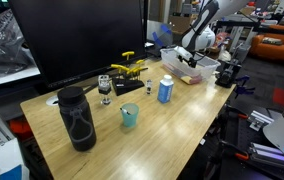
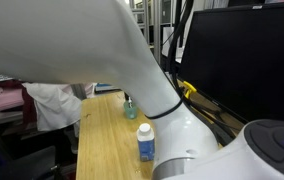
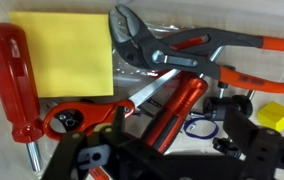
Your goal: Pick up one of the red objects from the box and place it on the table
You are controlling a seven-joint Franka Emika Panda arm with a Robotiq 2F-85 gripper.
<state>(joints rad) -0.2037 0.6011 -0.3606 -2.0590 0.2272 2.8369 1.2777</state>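
The red object (image 3: pixel 178 104) I am after is the round red handle lying in the box (image 1: pixel 208 68), among a red-handled screwdriver (image 3: pixel 7 75), a yellow pad (image 3: pixel 64 55) and orange-handled pliers (image 3: pixel 217 48). In the wrist view it sits straight ahead of the jaws, its near end reaching in between them. They stand spread, with nothing pinched as far as I can judge. Its long axis runs away from me and leans a little toward the pliers, so the closing line crosses it nearly square. I reckon a slight wrist twist and a short drop are all the grasp wants. A second red piece (image 3: pixel 72 120) lies just beside the jaws and might get caught.

The box stands at the far corner of the surface (image 1: pixel 182 130), under the arm (image 2: pixel 92 45). Bare wood lies along the edge near it, past the blue-and-white can (image 1: pixel 166 90). A teal cup (image 1: pixel 129 116) and a black bottle (image 1: pixel 77 118) stand toward the opposite corner. A big dark screen (image 1: pixel 77 40) lines the back edge.
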